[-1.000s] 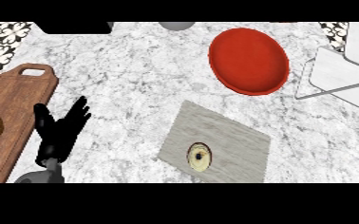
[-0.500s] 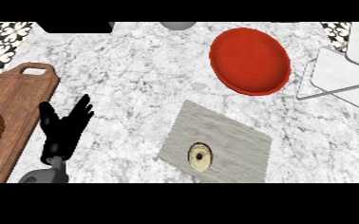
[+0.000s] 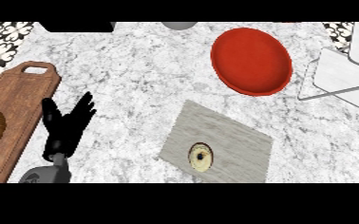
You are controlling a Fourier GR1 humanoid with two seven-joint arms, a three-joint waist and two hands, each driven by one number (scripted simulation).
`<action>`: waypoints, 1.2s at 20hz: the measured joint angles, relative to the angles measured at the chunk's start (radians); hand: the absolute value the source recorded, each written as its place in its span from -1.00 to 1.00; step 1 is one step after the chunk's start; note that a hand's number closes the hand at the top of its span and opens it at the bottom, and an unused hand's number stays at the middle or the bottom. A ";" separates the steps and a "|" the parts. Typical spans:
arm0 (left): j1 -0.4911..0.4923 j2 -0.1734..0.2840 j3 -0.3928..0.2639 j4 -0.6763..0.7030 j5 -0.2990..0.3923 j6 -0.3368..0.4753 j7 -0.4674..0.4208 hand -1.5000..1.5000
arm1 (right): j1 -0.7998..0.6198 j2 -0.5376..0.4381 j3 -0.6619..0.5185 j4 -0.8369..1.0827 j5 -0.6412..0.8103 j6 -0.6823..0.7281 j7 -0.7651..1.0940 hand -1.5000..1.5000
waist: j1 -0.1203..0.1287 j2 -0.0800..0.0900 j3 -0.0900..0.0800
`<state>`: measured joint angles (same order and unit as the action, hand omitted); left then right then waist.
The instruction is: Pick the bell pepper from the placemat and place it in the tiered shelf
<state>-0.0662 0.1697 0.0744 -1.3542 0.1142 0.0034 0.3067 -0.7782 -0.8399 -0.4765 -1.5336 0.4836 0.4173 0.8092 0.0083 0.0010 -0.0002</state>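
My left hand [image 3: 64, 130] rests near the lower left of the marble bench [image 3: 140, 71], its fingers [image 3: 82, 108] straight and spread, holding nothing. My right hand is nowhere in the head view, so I cannot say how its fingers stand. The bell pepper [image 3: 201, 157] sits on the grey placemat [image 3: 231, 137], close to the mat's near edge, off to the right of my left fingers and slightly nearer to me than their tips, with bare bench between us. From above it reads as a small pale round with a dark centre, so I take it to be standing on end with its long axis pointing up at me; that is a guess from its outline. The tiered shelf [image 3: 336, 76] lies far to the right and further out, past the red plate [image 3: 252, 60]. A wooden cutting board [image 3: 24, 109] lies just left of my left hand. As I judge it, the left hand is the only one shown near the pepper, but the shelf lies on the right side, which would suit the right arm better.
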 measured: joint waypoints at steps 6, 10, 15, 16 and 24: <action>0.011 0.009 0.011 -0.007 0.007 -0.017 0.006 0.00 | 0.012 -0.020 0.042 0.157 0.044 -0.061 -0.146 1.00 | 0.002 0.001 0.000; 0.005 0.007 0.012 -0.003 0.006 -0.021 0.013 0.00 | 0.006 -0.033 0.059 0.259 0.075 -0.110 -0.227 1.00 | 0.002 0.001 0.000; 0.005 0.007 0.018 -0.002 0.001 -0.023 0.005 0.00 | -0.029 -0.043 0.079 0.407 0.115 -0.190 -0.324 1.00 | 0.005 0.002 0.000; 0.004 0.010 0.022 0.009 0.002 -0.030 -0.004 0.00 | -0.039 -0.048 0.084 0.436 0.123 -0.198 -0.338 1.00 | 0.005 0.002 0.000; 0.017 -0.008 0.018 -0.010 -0.007 -0.021 0.000 0.00 | -0.080 -0.049 0.098 0.585 0.140 -0.277 -0.479 1.00 | 0.004 0.001 0.000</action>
<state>-0.0491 0.1615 0.0926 -1.3640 0.1075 -0.0172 0.3071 -0.8581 -0.8884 -0.3789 -0.9489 0.6237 0.1400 0.3298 0.0119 0.0020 0.0001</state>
